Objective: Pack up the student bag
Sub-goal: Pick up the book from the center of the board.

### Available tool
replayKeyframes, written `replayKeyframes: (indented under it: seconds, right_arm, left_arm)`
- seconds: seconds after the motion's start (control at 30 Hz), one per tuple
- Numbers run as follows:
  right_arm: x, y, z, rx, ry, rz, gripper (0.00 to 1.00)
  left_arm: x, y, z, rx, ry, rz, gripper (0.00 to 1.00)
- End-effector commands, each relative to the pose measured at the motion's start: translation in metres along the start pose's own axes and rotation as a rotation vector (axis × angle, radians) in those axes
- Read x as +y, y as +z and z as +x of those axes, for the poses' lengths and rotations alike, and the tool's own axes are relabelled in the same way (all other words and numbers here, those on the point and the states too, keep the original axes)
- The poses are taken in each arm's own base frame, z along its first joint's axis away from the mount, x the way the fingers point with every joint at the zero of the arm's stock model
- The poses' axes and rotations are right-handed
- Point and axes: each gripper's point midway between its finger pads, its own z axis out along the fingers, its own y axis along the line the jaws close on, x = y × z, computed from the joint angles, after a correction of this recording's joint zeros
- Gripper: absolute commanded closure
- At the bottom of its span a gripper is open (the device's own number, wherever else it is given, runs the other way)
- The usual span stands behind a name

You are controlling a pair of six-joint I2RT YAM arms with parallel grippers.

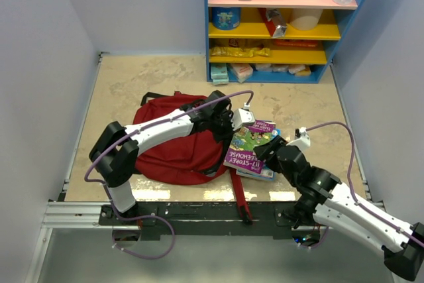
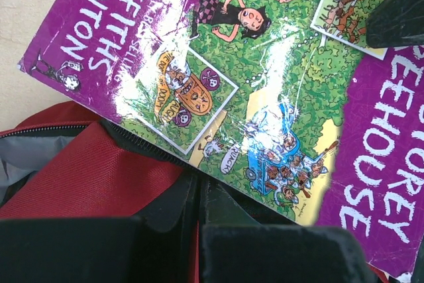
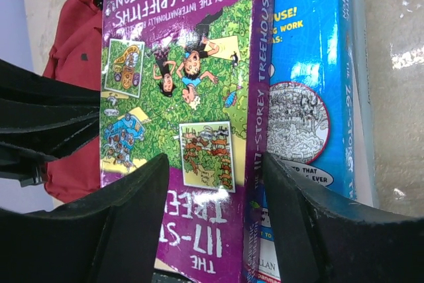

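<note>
your right gripper (image 3: pixel 215 160) hangs spread over the purple book (image 1: pixel 250 142), left gripper (image 2: pixel 199 210) clenched at its 11 o'clock; pinch off-centre and it skids off the blue book (image 3: pixel 311 84), missing the bag (image 1: pixel 175 157).

We see the student bag (image 1: pixel 173 156), a large dark-red fabric backpack, lying flat on the table (image 1: pixel 119 77), left of centre and near the front edge. Its black top handle (image 1: pixel 150 97) points to the far left. A long red strap (image 1: pixel 242 198) trails from its lower right corner toward the near edge. In the left wrist view the red weave (image 2: pixel 86 180) is edged by a black zipper (image 2: pixel 41 130), and greyish lining shows just beside it. In the right wrist view we see only a rumpled part of the bag (image 3: pixel 74 54).
</note>
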Motion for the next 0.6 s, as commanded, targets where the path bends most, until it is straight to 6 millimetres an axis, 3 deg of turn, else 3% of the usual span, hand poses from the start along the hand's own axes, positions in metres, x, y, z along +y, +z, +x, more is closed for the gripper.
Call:
replayKeyframes:
  seconds: [0.0, 0.1, 0.2, 0.23, 0.43, 0.5, 0.57]
  right_arm:
    - [0.004, -0.006, 0.027, 0.148, 0.054, 0.010, 0.39]
    - [0.008, -0.004, 0.034, 0.176, 0.059, -0.007, 0.39]
    - [0.032, -0.001, 0.030, 0.162, 0.055, -0.107, 0.39]
    - [0.051, -0.001, 0.023, 0.138, 0.073, -0.182, 0.39]
    - [0.124, -0.017, -0.002, 0.084, 0.002, -0.435, 0.39]
    - [0.138, -0.021, -0.010, 0.062, -0.011, -0.475, 0.39]
    - [0.139, -0.022, -0.015, 0.042, -0.009, -0.473, 0.40]
  left_arm:
    - [-0.017, 0.002, -0.031, -0.106, 0.046, 0.056, 1.00]
    - [-0.019, 0.004, -0.032, -0.111, 0.039, 0.067, 1.00]
    - [-0.020, 0.006, -0.034, -0.116, 0.035, 0.074, 1.00]
    - [-0.020, 0.006, -0.033, -0.115, 0.034, 0.073, 1.00]
    - [-0.021, 0.007, -0.031, -0.110, 0.041, 0.068, 1.00]
    - [-0.021, 0.008, -0.028, -0.104, 0.041, 0.064, 1.00]
    - [-0.020, 0.008, -0.026, -0.103, 0.045, 0.059, 1.00]
